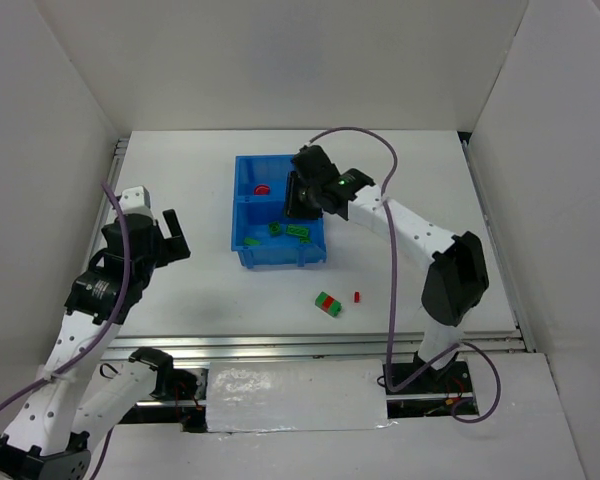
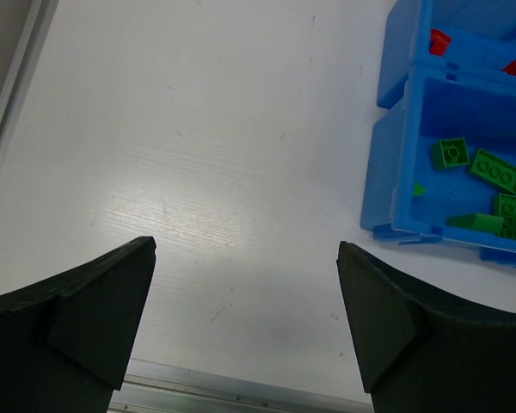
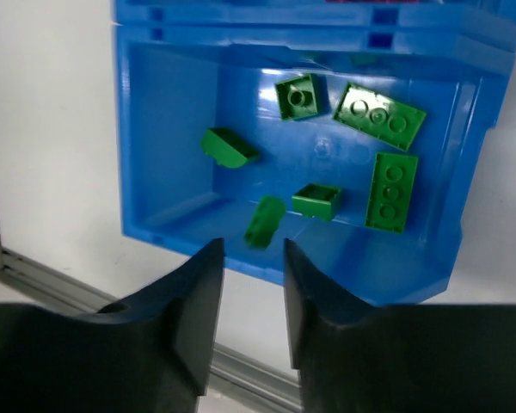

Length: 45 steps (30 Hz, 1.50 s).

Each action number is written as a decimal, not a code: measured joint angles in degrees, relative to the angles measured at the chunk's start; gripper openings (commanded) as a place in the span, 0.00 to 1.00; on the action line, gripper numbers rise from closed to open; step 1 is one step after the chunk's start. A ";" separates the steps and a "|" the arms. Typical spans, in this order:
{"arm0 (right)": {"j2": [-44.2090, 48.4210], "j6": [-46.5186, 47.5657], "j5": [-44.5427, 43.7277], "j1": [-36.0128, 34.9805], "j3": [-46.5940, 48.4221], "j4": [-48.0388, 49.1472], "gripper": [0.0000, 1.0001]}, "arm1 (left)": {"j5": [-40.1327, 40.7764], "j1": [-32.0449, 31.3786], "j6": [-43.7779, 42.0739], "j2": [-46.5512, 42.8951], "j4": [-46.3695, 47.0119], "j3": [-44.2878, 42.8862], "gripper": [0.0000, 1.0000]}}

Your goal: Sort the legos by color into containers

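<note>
The chief risk lies with the stuck red-and-green pair of plastic bricks [image 1: 328, 303] on the white table [image 1: 210, 300]: dropped whole into either side it would put one colour wrong, so it likely needs pulling apart, and the tiny loose red brick [image 1: 357, 296] beside it could skid out of a pinch. The right gripper [image 3: 251, 258] hangs over the near compartment [image 3: 168, 120] of the bright blue plastic bin [image 1: 242, 240], jaws slightly parted and pinching nothing; a small green brick [image 3: 265, 220], just let go, is falling from its tips. That compartment holds only green bricks, the far compartment [image 1: 248, 172] red ones [image 1: 263, 188]. The left gripper [image 2: 245, 254] hovers spread wide over bare table
</note>
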State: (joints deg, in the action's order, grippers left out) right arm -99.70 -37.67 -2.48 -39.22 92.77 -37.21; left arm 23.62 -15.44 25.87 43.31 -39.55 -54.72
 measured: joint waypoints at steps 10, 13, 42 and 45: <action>-6.73 1.75 1.68 -0.33 3.32 -2.40 0.76 | 0.04 1.95 -0.09 1.40 0.04 0.00 1.00; -4.42 3.02 1.53 -0.42 2.67 -2.54 0.78 | -0.52 3.19 -0.13 3.08 0.09 0.00 1.00; 26.77 -2.10 -6.36 9.05 -52.85 4.28 0.68 | -7.50 3.28 -0.42 -1.55 0.81 0.00 0.99; 25.33 -1.88 -4.98 9.05 -53.05 5.75 0.66 | -7.52 3.17 -0.42 -1.79 0.83 0.00 1.00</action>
State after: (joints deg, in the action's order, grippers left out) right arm -74.37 -39.55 -7.46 -30.17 39.72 -31.46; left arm 16.10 -12.27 25.45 41.52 -38.72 -54.72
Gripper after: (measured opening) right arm 0.674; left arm 0.994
